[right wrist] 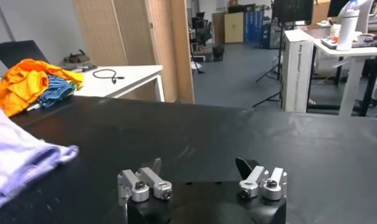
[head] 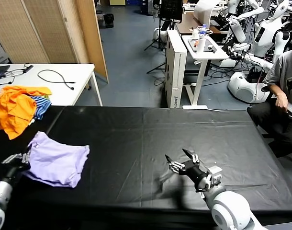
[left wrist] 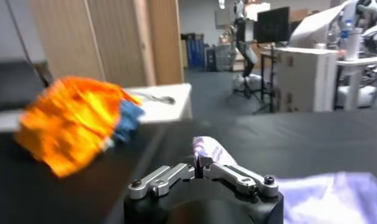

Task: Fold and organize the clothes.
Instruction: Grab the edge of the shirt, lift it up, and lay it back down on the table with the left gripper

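Black tabletop (head: 151,139) is carrying the lavender T-shirt (head: 57,160) near its left edge, long axis lying left-to-right. Left gripper (head: 22,157) is pinching the shirt's left hem. Right gripper (head: 183,160) is hovering wide open near the front edge.

Your counter (head: 151,139) was covered in a black, slightly creased sheet. The lavender T-shirt (head: 57,160) lay folded on it just beside the left pincer (head: 14,160), whose closed fingers pinched the shirt's edge. You had a heap of orange garments (head: 14,110) with a blue-and-white striped cloth (head: 40,106) tucked against it, beyond that left pincer, well apart from the shirt. The right pincer (head: 184,160) hovered spread wide over bare black surface, far from all the cloth.
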